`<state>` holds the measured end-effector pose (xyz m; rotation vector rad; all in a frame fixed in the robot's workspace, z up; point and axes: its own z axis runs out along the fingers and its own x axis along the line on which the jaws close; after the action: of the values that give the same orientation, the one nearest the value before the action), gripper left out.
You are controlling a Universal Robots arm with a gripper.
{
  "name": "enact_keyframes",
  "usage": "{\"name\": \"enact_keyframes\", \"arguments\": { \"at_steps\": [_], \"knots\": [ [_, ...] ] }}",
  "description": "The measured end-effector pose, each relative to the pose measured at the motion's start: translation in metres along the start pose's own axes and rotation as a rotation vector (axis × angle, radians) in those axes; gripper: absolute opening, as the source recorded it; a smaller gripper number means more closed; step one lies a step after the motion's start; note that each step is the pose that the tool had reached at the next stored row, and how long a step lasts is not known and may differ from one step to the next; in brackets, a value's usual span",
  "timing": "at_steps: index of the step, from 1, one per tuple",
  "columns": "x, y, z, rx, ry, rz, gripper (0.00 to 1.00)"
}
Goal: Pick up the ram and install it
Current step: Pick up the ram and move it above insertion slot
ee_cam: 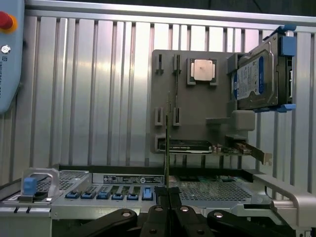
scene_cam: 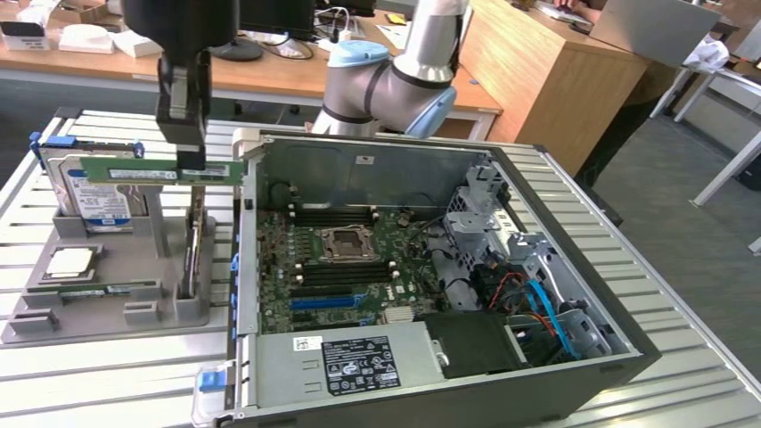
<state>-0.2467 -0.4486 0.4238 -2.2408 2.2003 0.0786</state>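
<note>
Nearest the lens in the exterior view: power supply [scene_cam: 345, 361] with black label, at the front edge of the open computer case [scene_cam: 571, 223]. Far to the exterior view's left: blue-labelled hard drive [scene_cam: 98, 192], standing on edge at the back of a grey holder [scene_cam: 155, 245]; in front of it, square silver processor chip [scene_cam: 69, 261] lying flat in its recess. Just right of the drive: ram [scene_cam: 141, 173], raised clear above the holder, long edge level, outside the case's left wall. Claw [scene_cam: 191, 166] nearly closed, clamped on the thin green board near its middle. From the wrist: ram [ee_cam: 168, 123] edge-on as a thin line running out from between the claw [ee_cam: 168, 195] fingers, with holder, chip and drive beyond. Further right in the exterior view: motherboard [scene_cam: 345, 259] on the case floor, grey-and-blue robot arm [scene_cam: 405, 71] behind the case. All on a slatted metal worktop [scene_cam: 701, 303].
</note>
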Motion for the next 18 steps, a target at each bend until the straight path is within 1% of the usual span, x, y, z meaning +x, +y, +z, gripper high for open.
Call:
{"name": "enact_keyframes", "arguments": {
  "at_steps": [7, 18],
  "knots": [
    [0.000, -0.0202, -0.0008, -0.0001, 0.0000, 0.000, 0.11],
    [0.001, -0.0496, -0.0018, -0.0001, 0.0001, 0.000, 0.11]
  ]
}}
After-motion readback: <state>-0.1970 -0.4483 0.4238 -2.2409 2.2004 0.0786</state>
